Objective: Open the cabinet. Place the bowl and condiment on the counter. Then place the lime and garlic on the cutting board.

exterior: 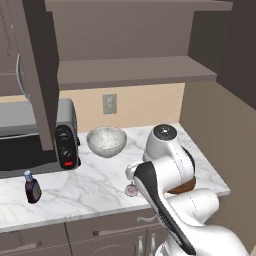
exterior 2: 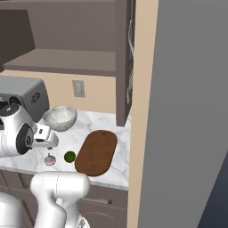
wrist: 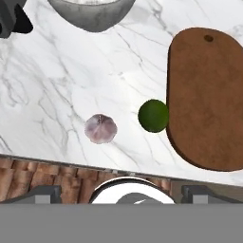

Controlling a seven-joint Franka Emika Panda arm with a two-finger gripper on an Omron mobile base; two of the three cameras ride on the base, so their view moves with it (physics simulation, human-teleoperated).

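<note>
Hand above the counter front, lime and garlic ahead of the fingers, both off the board.

I find the gripper empty, fingers spread to full width, touching nothing. In the hand view the garlic lies just ahead of the fingers, slightly left; the lime sits to its right, against the board edge but on the counter. The board's long axis runs away from the fingers. I judge the garlic nearer. The bowl and bottle stand on the counter.

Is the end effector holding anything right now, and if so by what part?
Nothing is held. The end effector is open above the counter, with the garlic and lime lying free below it.
</note>
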